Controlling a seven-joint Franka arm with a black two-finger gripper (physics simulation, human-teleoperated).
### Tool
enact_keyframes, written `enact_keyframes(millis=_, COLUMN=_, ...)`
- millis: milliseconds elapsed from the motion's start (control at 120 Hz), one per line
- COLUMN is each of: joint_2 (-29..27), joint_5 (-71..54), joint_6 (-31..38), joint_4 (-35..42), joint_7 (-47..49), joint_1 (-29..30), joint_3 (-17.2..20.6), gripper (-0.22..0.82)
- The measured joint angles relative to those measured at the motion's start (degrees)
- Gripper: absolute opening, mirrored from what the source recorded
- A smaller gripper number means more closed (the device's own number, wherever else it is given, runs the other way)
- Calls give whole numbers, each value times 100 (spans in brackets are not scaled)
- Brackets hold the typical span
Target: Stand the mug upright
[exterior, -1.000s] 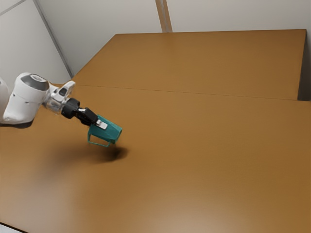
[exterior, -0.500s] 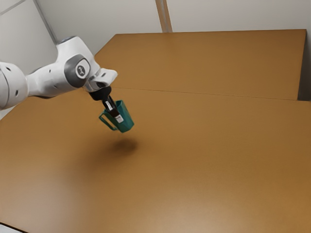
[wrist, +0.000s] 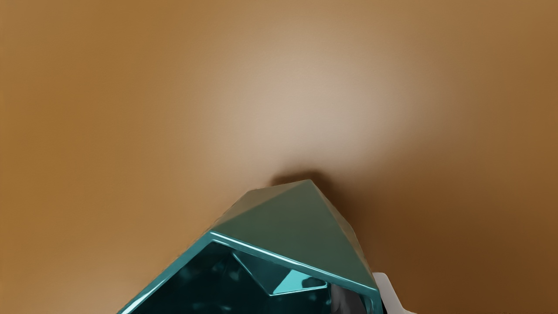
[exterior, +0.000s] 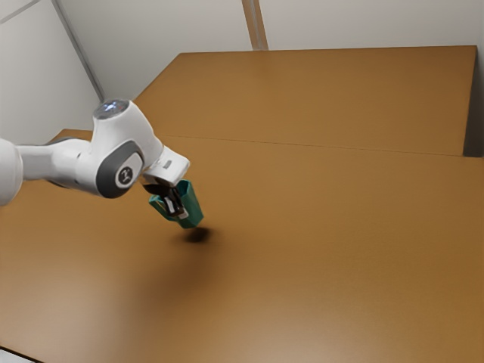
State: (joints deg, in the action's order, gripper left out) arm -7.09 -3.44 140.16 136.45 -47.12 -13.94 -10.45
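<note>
The black gripper [exterior: 179,212] points down and toward the exterior view's right, shut on the wall of the teal mug [exterior: 192,207]. The mug leans, its opening up toward the hand and its base low, a little above its shadow on the table; its handle is on the exterior view's left side. In the wrist view the faceted mug [wrist: 287,235] shows its rim and dark inside. There the gripper [wrist: 368,301] has one finger inside the mug and the other outside, with the wall between them.
The brown wooden table [exterior: 318,242] extends around the mug. A dark shadow [exterior: 198,235] lies on it just below the mug. A seam crosses the tabletop farther back, and pale walls [exterior: 363,23] stand behind it.
First my hand swung from a nearly sideways pose to a steeper downward one, turning the mug's base down. Since then hand and mug have come lower, nearer the shadow.
</note>
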Motion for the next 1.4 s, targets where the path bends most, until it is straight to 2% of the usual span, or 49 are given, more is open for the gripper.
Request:
enact_keyframes(millis=183, joint_2=-30, joint_5=-349, joint_6=201, joint_4=73, joint_7=305, joint_1=-21, joint_3=0, gripper=-16)
enact_keyframes(millis=450, joint_2=227, joint_5=-707, joint_6=287, joint_4=-20, joint_7=692, joint_1=128, joint_3=0, gripper=-16)
enact_keyframes(millis=942, joint_2=362, joint_5=-804, joint_6=114, joint_4=-12, joint_7=1115, joint_1=169, joint_3=-4, gripper=-16)
enact_keyframes(millis=1400, joint_2=357, joint_5=-899, joint_6=65, joint_4=-7, joint_7=1320, joint_1=167, joint_3=-3, gripper=13)
